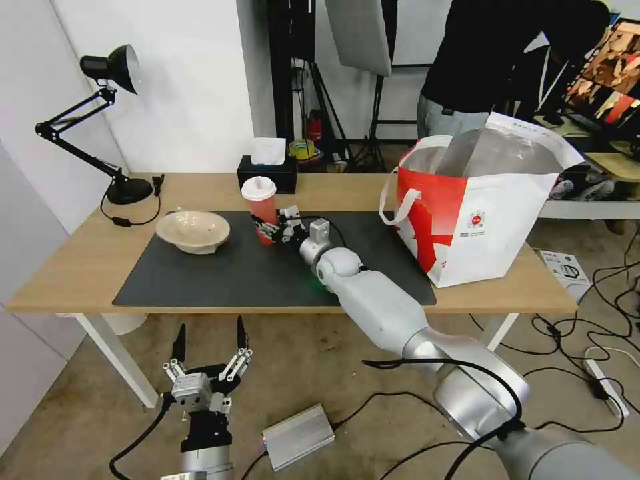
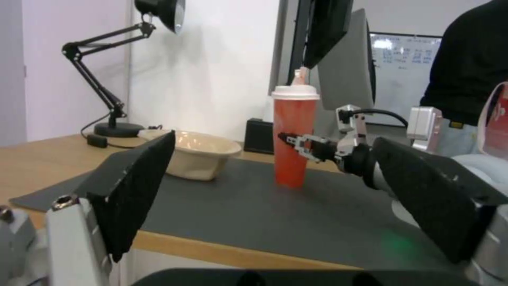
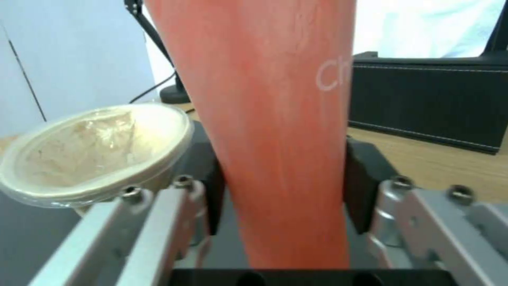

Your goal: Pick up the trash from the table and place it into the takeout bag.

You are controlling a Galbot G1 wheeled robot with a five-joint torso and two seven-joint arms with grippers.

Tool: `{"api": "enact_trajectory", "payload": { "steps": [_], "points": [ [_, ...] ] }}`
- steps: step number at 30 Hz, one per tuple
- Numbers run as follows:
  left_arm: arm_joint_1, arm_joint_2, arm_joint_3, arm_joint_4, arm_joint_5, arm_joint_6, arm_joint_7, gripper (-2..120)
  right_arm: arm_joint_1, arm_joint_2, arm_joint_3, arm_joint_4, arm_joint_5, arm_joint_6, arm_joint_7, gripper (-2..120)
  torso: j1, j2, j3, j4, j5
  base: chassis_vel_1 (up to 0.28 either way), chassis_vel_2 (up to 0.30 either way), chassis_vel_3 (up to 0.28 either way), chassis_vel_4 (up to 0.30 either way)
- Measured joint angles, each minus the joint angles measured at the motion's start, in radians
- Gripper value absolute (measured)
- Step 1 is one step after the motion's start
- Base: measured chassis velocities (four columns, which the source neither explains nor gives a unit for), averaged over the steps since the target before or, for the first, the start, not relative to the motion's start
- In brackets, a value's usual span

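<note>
The table (image 1: 80,267) is a long light-wood top on white legs, with a dark grey mat (image 1: 220,277) covering most of its middle and reaching the front edge. The takeout bag (image 1: 477,213), a boxy white-and-red tote with silver foil lining, stands upright and open at the right end of the table, its base partly on the mat's right edge. A black desk lamp (image 1: 100,120) is at the back left corner. A black tissue box (image 1: 267,172) sits along the back edge near the middle. The shallow beige bowl (image 1: 193,231) rests upright on the mat's back left part. The red drink cup (image 1: 260,200) with its white lid stands upright on the mat just in front of the tissue box and to the right of the bowl.

The right gripper (image 1: 265,229) reaches across the mat from the front edge, its black pads (image 3: 362,184) pressed against both sides of the cup's lower body. The cup's base sits on the mat. The left gripper (image 1: 210,347) hangs below the table's front edge over the floor, fingers spread wide and holding nothing.
</note>
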Motion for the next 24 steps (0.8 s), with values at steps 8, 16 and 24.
{"api": "enact_trajectory", "payload": {
  "steps": [8,16,24],
  "points": [
    [-0.003,0.0,-0.003,0.005,0.001,-0.001,0.0,100,-0.018,-0.001,-0.005,0.012,-0.002,0.011,-0.004,14,0.0,0.0,0.0,0.0,0.0,0.0,0.0,0.0,0.0],
    [-0.009,0.0,-0.003,0.005,-0.001,-0.002,0.0,100,-0.036,-0.009,-0.005,0.062,-0.016,0.007,-0.004,2,0.0,0.0,0.0,0.0009,-0.0003,0.0,0.0,0.0,0.0],
    [-0.001,0.0,-0.011,-0.01,-0.007,-0.002,-0.001,100,-0.055,-0.035,0.007,0.169,-0.053,-0.013,0.046,2,0.0,0.0,0.0,0.0002,-0.0002,0.0,0.0,0.0,0.0]
  ]
}}
